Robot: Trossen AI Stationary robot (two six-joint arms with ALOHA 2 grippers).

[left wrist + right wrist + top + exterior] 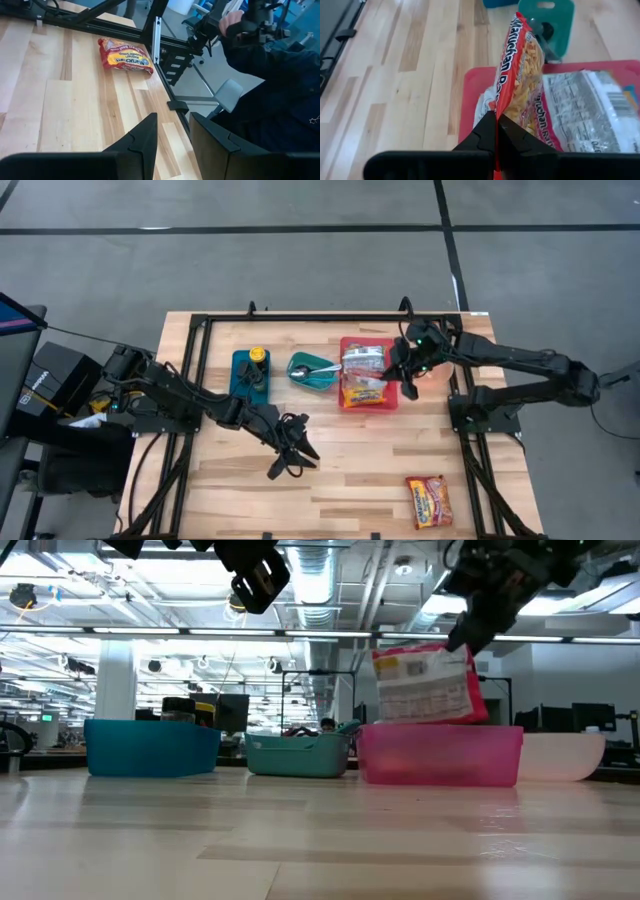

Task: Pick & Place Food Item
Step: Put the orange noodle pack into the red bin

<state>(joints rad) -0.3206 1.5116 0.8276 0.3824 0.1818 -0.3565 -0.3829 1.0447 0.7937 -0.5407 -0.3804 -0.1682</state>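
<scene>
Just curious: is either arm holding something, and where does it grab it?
The right gripper pinches a ramen packet by its edge seam, over the red bin. The left gripper holds nothing.

Overhead camera looking straight down on the light wooden slatted table (340,470); table-height camera facing level across it toward the room; two wrist cameras looking close past dark fingers; the translucent pink rectangular plastic bin (345,402) appears in overhead, low (440,755) and right wrist (470,95) views.
</scene>
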